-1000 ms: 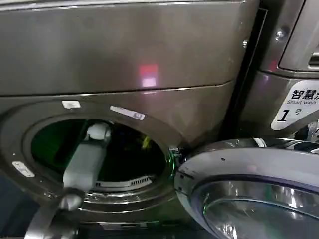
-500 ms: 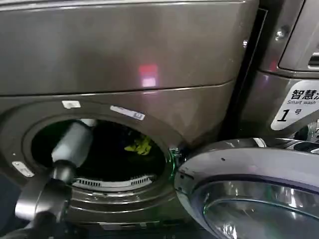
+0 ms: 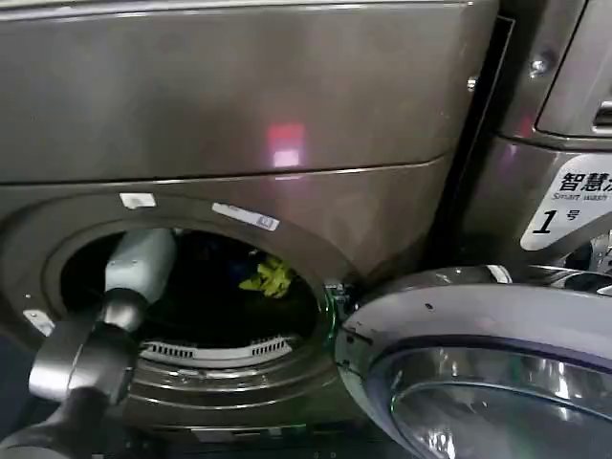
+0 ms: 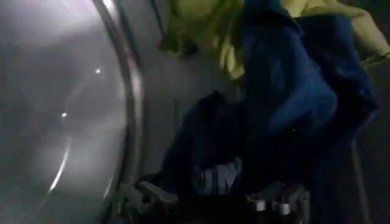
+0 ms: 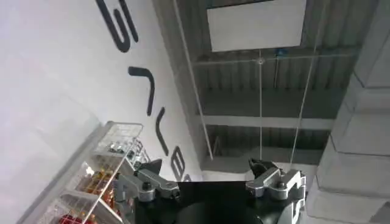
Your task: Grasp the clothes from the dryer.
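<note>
The dryer (image 3: pixel 239 105) stands with its porthole uncovered, and my left arm (image 3: pixel 139 268) reaches through the left side of the opening into the dark drum. The clothes lie inside: a yellow-green piece (image 3: pixel 269 277) shows at the drum's right. In the left wrist view the navy piece (image 4: pixel 286 91) hangs close in front, with the yellow-green piece (image 4: pixel 201 24) behind it. My left gripper (image 4: pixel 210 201) is open, and navy fabric with pale lettering lies between its spread fingers. The drum's steel wall (image 4: pixel 55 109) curves beside it. My right gripper (image 5: pixel 210 182) is open and holds nothing, aimed at a ceiling.
The dryer's grey-rimmed glass door (image 3: pixel 478 354) is swung out low at the right. A second machine labelled "Smart wash" (image 3: pixel 564 201) stands to the right. A small red light (image 3: pixel 284 143) glows on the dryer's front. A wire shelf (image 5: pixel 91 176) shows in the right wrist view.
My left arm has swung from the middle of the porthole to its left side and reached farther in. The yellow-green piece, in sight before, still shows.
</note>
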Robot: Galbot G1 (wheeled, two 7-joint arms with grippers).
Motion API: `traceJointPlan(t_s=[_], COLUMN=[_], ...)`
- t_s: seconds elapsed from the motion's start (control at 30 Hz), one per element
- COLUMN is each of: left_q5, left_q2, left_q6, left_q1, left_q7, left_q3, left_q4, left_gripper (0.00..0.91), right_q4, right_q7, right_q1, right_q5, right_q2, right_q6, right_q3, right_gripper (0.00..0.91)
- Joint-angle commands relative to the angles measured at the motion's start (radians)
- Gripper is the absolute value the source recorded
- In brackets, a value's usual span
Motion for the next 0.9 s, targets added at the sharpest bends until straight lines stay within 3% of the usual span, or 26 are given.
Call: traceJointPlan(t_s=[0.03,0.17,0.2,0.27,0.37,0.73,0.9], left_q5=[-0.034,-0.038,-0.039,-0.057,-0.056,-0.105,-0.261], left_q2=[-0.005,-0.006,-0.006,-0.006,-0.006,-0.003,0.016], left_q6=[0.006,0.002,0.0,-0.007,-0.012,-0.052,-0.012], left_q1=[-0.001,0.004,0.004,0.004,0.005,0.005,0.043], left_q7=[0.012,0.025,0.027,0.031,0.035,0.023,-0.052], left_q3=[0.034,0.035,0.034,0.029,0.029,0.018,0.003], left_q4=[0.049,0.06,0.062,0.06,0.062,0.044,-0.03], left_gripper=[0.907,0.876,0.546,0.159,0.0,0.0,0.0], right_q4=[0.002,-0.002,-0.003,-0.002,-0.001,-0.006,-0.003], right_q7=[-0.001,-0.002,-0.002,-0.003,-0.003,-0.003,-0.003], right_q1=[0.006,0.007,0.006,0.005,0.005,0.005,0.01], right_q5=[-0.002,-0.004,-0.004,-0.004,-0.004,-0.004,-0.004], right_q2=[0.0,0.0,0.0,0.0,0.0,0.004,0.004], right_q6=[0.001,0.003,0.003,0.003,0.004,0.007,0.008], right_q3=[-0.005,-0.004,-0.003,-0.003,-0.003,-0.003,-0.009], right_gripper=[0.907,0.907,0.907,0.907,0.907,0.907,0.907])
